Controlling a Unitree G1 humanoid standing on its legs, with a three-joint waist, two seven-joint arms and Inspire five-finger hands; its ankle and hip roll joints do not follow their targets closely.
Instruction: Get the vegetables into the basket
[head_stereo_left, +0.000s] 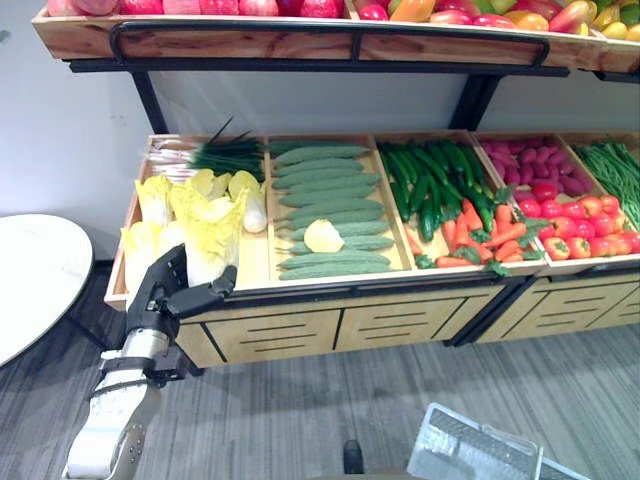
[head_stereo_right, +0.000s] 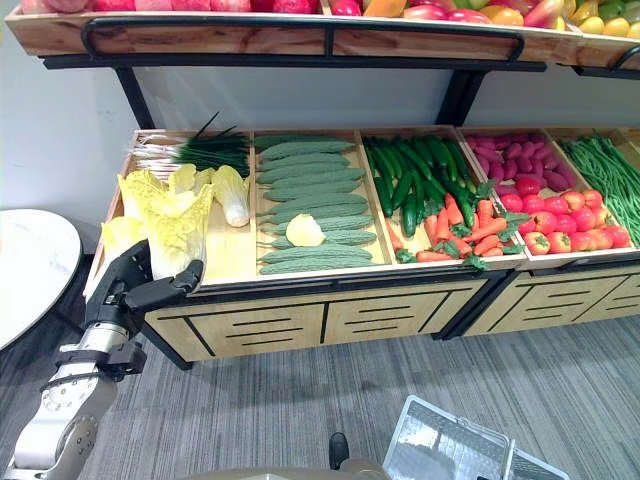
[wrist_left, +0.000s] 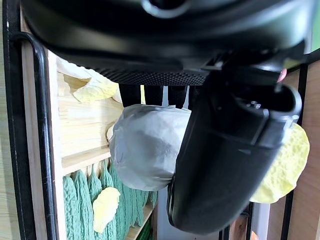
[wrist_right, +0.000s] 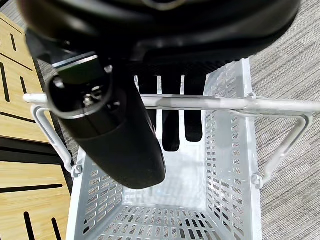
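Note:
Pale yellow cabbages (head_stereo_left: 200, 225) lie in the leftmost bin of the wooden stand (head_stereo_left: 330, 325). My left hand (head_stereo_left: 165, 295) is at that bin's front edge, fingers up against the nearest cabbage. In the left wrist view that cabbage's white base (wrist_left: 145, 150) sits between the straight fingers and the thumb (wrist_left: 230, 150), and the hand is gripping it. A white plastic basket (head_stereo_left: 460, 450) hangs low at the front right. In the right wrist view my right hand (wrist_right: 115, 140) has its fingers hooked round the basket's handle (wrist_right: 225, 103), and the basket (wrist_right: 230, 165) holds nothing.
Bins to the right hold bumpy green gourds (head_stereo_left: 320, 190), dark cucumbers (head_stereo_left: 435, 180), carrots (head_stereo_left: 480, 235) and tomatoes (head_stereo_left: 585, 220). A fruit shelf (head_stereo_left: 300, 40) with a black rail overhangs the stand. A round white table (head_stereo_left: 30, 280) stands at the left.

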